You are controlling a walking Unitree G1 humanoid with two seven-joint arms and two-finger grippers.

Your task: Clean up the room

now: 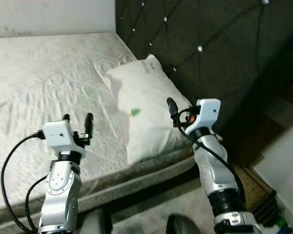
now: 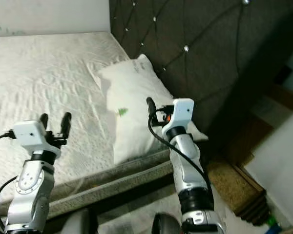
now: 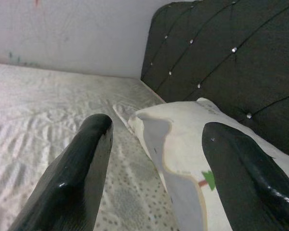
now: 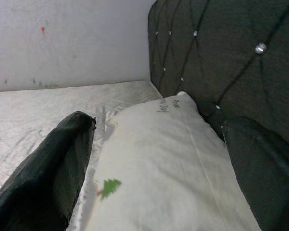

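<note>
White pillow (image 1: 145,109) lies at the head end of the bed (image 1: 39,87), against the dark tufted headboard (image 1: 210,44), a small green mark on its cover. Left gripper (image 1: 78,122) hovers over the mattress beside the pillow, fingers spread wide, holding nothing. Right gripper (image 4: 159,159) hovers over the pillow's near end, fingers wide apart, nothing between them.

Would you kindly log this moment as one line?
left tool: open, over white quilted mattress | right tool: open, over white pillow
</note>
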